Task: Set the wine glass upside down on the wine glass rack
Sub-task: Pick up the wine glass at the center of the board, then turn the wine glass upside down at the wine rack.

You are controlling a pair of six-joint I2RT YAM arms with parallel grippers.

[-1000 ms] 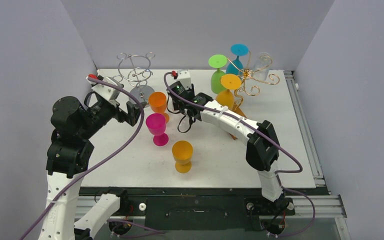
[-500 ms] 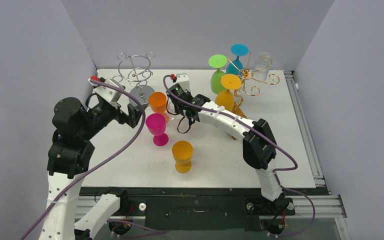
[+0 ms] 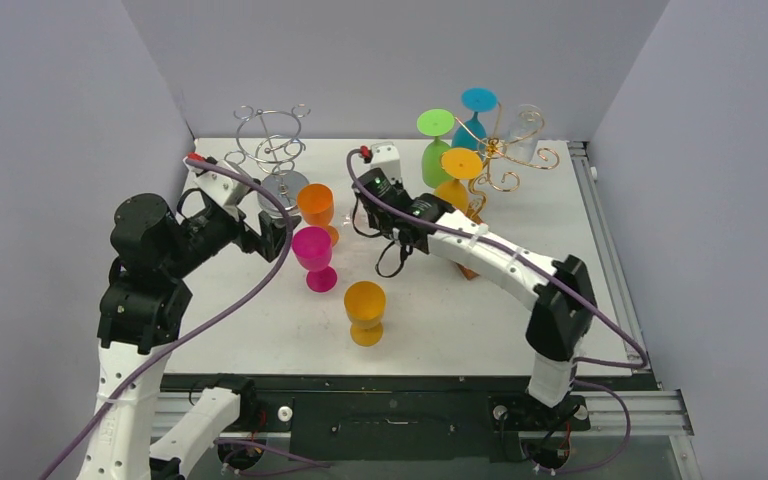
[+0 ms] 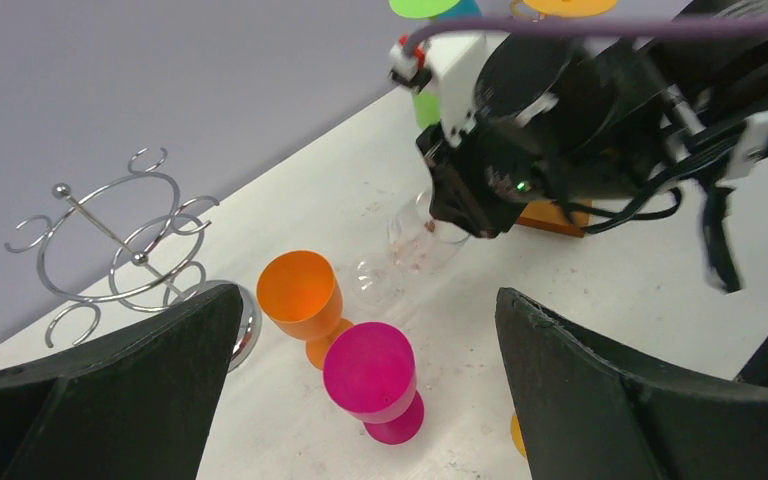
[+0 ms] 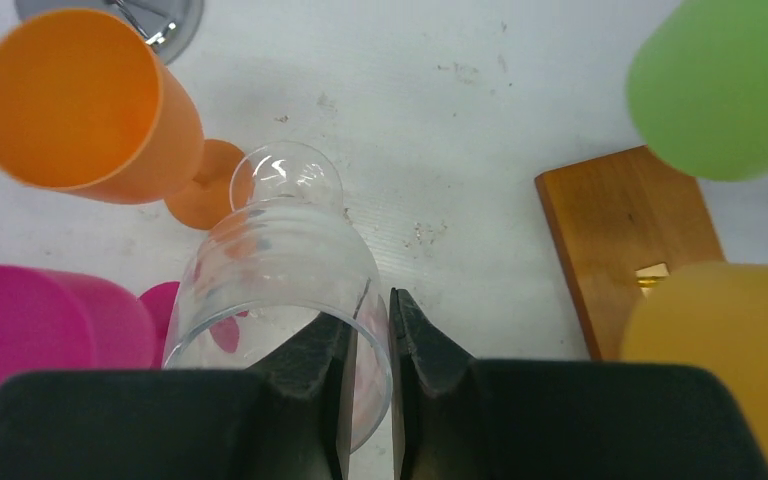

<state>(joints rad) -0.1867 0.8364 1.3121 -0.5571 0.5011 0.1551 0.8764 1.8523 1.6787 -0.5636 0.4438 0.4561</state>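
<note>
While the overhead view reduces it to a faint glint, the clear wine glass (image 5: 280, 250) fills the right wrist view. There the right hand (image 5: 368, 315) pinches the bowl's wall at the rim, with one finger inside and one outside, the fingers (image 5: 300, 400) pressed close on the thin wall. The glass tilts away from that camera, its round foot lying toward the foot of the orange glass (image 5: 70, 100). Whether the foot touches the worktop (image 3: 430, 320) I cannot tell.

The left wrist view gives the same grip from the side. The clear glass slants down from the black right hand toward the orange glass, at the middle rear of the worktop. That view also shows the left hand (image 4: 365, 300) spread wide and holding nothing, its two fingers framing the magenta glass (image 4: 372, 378), which stands upright just in front of the orange one.

The overhead view takes in both racks. The silver wire rack (image 3: 272, 150) stands at the rear left, just behind the orange glass. The gold rack (image 3: 508, 150) stands at the rear right, with a green glass (image 3: 436, 145), a teal glass (image 3: 478, 100) and a yellow-orange glass (image 3: 458, 175) hanging on it foot-up. An amber glass (image 3: 365, 308) stands upright nearer the arms' bases, apart from the others. The right wrist view shows a wooden base (image 5: 625, 240) lying just to the right of the held glass.
</note>
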